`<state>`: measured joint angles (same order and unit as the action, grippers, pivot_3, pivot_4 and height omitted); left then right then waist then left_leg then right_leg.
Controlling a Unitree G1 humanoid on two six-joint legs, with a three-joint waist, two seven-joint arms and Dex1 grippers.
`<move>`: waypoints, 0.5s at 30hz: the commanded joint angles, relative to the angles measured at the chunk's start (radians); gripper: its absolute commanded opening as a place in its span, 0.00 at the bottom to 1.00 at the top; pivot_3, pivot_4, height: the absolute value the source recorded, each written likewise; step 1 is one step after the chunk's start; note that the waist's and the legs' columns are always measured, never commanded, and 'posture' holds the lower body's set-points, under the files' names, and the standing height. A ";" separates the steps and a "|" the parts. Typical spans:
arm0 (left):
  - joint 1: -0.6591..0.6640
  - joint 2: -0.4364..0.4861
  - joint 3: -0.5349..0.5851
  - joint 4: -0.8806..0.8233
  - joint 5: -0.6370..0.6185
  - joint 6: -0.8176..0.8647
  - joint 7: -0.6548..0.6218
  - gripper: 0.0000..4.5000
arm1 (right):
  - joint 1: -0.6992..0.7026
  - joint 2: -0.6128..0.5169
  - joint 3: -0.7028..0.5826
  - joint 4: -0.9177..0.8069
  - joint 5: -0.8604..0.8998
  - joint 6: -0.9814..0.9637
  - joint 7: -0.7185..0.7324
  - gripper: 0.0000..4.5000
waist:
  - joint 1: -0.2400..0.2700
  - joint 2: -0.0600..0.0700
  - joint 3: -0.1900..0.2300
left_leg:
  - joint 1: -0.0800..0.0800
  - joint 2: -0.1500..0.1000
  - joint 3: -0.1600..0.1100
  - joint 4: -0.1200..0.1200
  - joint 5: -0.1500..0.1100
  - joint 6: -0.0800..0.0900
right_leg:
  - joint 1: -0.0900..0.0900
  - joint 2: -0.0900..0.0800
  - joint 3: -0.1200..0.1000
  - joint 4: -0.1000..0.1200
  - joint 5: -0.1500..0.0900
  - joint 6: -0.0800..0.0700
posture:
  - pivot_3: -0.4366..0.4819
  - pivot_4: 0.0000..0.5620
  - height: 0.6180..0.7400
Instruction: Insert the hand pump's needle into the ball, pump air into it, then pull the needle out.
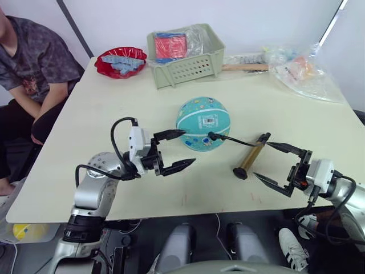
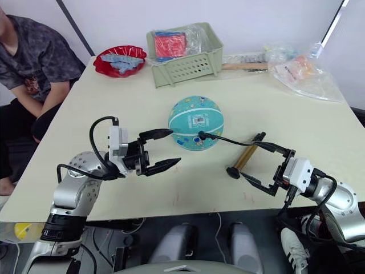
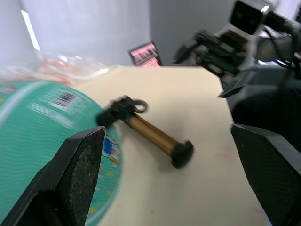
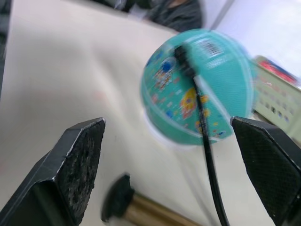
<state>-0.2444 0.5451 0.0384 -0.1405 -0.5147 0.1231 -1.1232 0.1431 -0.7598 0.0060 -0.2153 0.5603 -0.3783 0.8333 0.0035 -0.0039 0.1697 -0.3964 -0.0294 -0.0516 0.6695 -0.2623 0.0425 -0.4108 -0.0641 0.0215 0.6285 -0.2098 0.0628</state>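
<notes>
Resting near the middle of the cream table, the teal ball has its white barcode label turned upward. The black fitting of the needle sits against the ball's near side; the pin itself is too small to see, so I judge, but cannot confirm, that it is already inside the valve. From the fitting the thin black hose runs to the hand pump, which lies flat on the table just beside the ball, toward the robot's right, its brass cylinder between 2 black ends. Nothing grips the pump.

The left gripper hovers close to the ball's left side with its 2 fingers spread apart and empty, probably placed there to steady the ball. The right gripper is also spread wide and empty, near the pump, perhaps preparing to take it for pumping.

The table is smooth and pale, with a few small marks. At its far edge stand a green slotted basket with red packets inside, a red dish and some clear plastic bags. A seated person waits beside the robot's left side of the table, before a plain white wall.
</notes>
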 commanded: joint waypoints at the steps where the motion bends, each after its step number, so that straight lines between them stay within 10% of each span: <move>1: -0.069 -0.019 0.043 0.031 -0.010 0.008 0.069 1.00 | 0.070 0.035 -0.104 -0.105 0.109 0.045 -0.006 0.99 | 0.010 0.000 0.000 | 0.000 0.000 0.000 0.000 0.000 0.000 | 0.000 0.000 0.000 0.000 0.000 0.000 | 0.48 0.27 0.98; 15: -0.395 -0.119 -0.035 0.267 0.138 0.061 0.264 1.00 | 0.140 0.134 -0.196 -0.217 0.138 0.127 0.033 0.99 | 0.013 -0.001 0.000 | 0.000 -0.001 0.000 0.001 0.000 0.000 | 0.000 0.002 0.000 0.000 0.001 0.002 | 0.48 0.27 0.98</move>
<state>-0.5615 0.4468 0.0186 0.0980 -0.4033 0.1718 -0.9014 0.2851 -0.6364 -0.1681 -0.3852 0.6888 -0.2569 0.8580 0.0162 -0.0046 0.1698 -0.3967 -0.0303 -0.0518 0.6708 -0.2621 0.0423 -0.4103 -0.0625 0.0212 0.6292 -0.2086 0.0649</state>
